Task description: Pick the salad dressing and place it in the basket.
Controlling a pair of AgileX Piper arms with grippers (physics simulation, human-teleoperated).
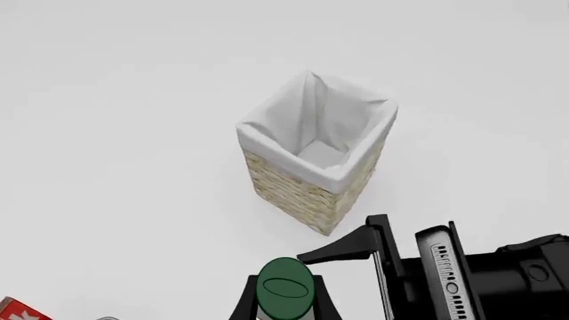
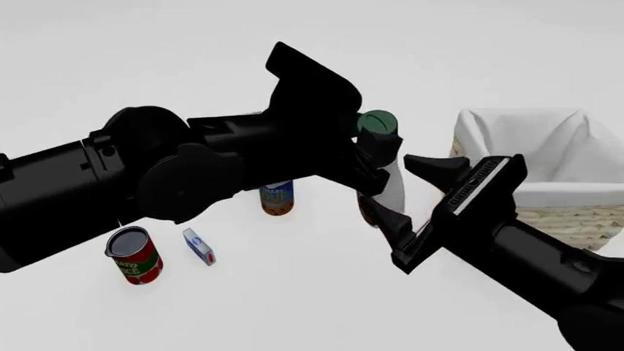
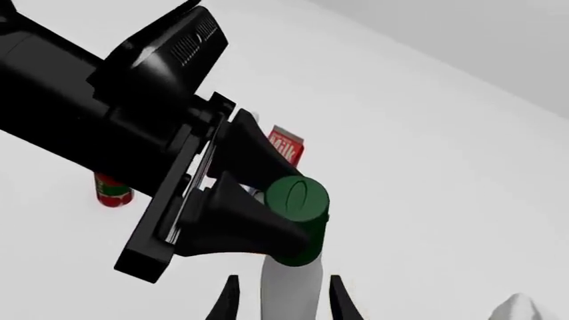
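The salad dressing (image 2: pixel 393 183) is a white bottle with a dark green cap (image 2: pixel 376 123). My left gripper (image 2: pixel 375 150) is shut on the cap, as the right wrist view shows (image 3: pixel 298 213). In the left wrist view the cap (image 1: pixel 284 287) sits between my left fingers. My right gripper (image 2: pixel 392 184) is open, with a fingertip on each side of the white body (image 3: pixel 289 287) and small gaps. The basket (image 2: pixel 575 219), wicker with white lining, stands at the right and also shows in the left wrist view (image 1: pixel 294 193). The bottle's base is hidden.
A tomato sauce can (image 2: pixel 134 256), a small blue-and-white carton (image 2: pixel 199 246) and a blue-labelled can (image 2: pixel 277 197) stand left of the bottle. A red milk carton (image 3: pixel 286 148) shows behind the left gripper. The right gripper's finger (image 1: pixel 351 245) crosses the left wrist view.
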